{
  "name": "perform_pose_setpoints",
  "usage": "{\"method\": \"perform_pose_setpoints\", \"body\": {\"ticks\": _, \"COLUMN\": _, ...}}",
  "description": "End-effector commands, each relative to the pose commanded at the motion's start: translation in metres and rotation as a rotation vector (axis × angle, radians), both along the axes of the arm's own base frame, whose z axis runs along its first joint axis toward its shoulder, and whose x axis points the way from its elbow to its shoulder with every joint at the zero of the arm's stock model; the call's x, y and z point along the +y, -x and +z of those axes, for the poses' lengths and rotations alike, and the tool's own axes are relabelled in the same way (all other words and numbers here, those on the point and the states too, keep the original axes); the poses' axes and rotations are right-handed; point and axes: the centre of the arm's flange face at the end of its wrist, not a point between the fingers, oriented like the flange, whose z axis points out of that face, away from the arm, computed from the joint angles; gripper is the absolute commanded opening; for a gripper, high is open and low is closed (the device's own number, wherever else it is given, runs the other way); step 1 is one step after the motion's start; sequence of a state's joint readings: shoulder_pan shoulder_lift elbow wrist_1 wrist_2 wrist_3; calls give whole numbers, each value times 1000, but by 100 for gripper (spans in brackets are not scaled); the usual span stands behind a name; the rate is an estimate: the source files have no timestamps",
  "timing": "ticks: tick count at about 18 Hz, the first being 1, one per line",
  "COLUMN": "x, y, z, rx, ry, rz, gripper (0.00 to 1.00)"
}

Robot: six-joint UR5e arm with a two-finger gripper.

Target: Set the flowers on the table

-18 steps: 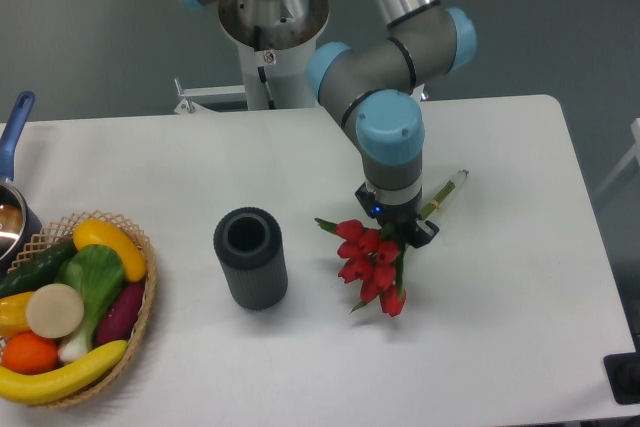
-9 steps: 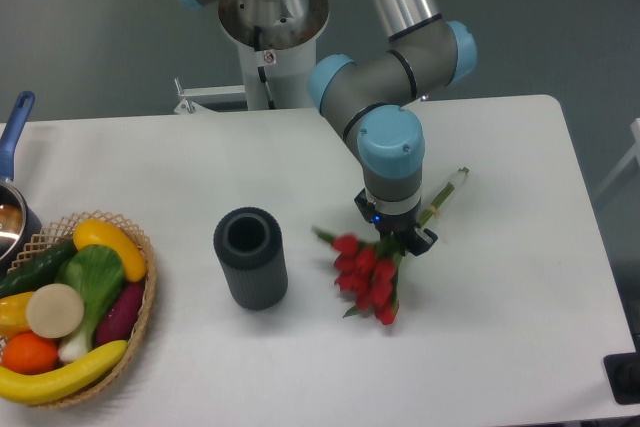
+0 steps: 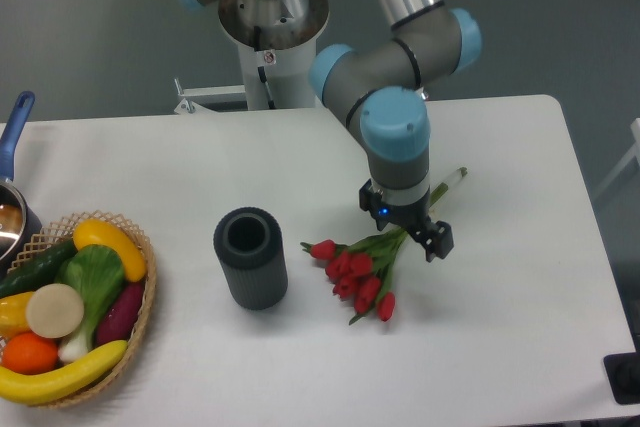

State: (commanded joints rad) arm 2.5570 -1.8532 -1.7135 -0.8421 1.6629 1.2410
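Observation:
The flowers (image 3: 352, 269), a bunch of red tulip buds with green leaves, lie flat on the white table (image 3: 500, 307) right of centre. Their tied green stems run up and right to an end (image 3: 455, 179) past the arm's wrist. My gripper (image 3: 408, 229) points straight down over the stems just behind the buds. Its jaws stand apart on either side of the stems and look open. One finger (image 3: 438, 241) shows at the right; the other is partly hidden under the wrist.
A dark ribbed cylinder vase (image 3: 250, 257) stands upright left of the flowers. A wicker basket (image 3: 149, 282) of fake fruit and vegetables sits at the front left. A pot with a blue handle (image 3: 17, 119) is at the left edge. The arm's base (image 3: 270, 17) is behind the table.
The flowers have tipped from hanging in the gripper to lying flat, buds swung left. The jaws have spread and the wrist has shifted slightly right.

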Motion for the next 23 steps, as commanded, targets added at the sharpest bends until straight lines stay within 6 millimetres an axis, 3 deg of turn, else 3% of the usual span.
{"method": "perform_pose_setpoints", "body": {"ticks": 5, "x": -36, "y": 7, "z": 59, "rx": 16, "ry": -129, "rz": 27, "gripper": 100}}
{"method": "perform_pose_setpoints", "body": {"ticks": 8, "x": -56, "y": 14, "z": 76, "rx": 2, "ry": -190, "rz": 36, "gripper": 100}}
{"method": "perform_pose_setpoints", "body": {"ticks": 15, "x": -113, "y": 24, "z": 93, "rx": -35, "ry": -194, "rz": -95, "gripper": 100}}
{"method": "perform_pose_setpoints", "body": {"ticks": 23, "x": -215, "y": 20, "z": 84, "rx": -57, "ry": -170, "rz": -248, "gripper": 100}}
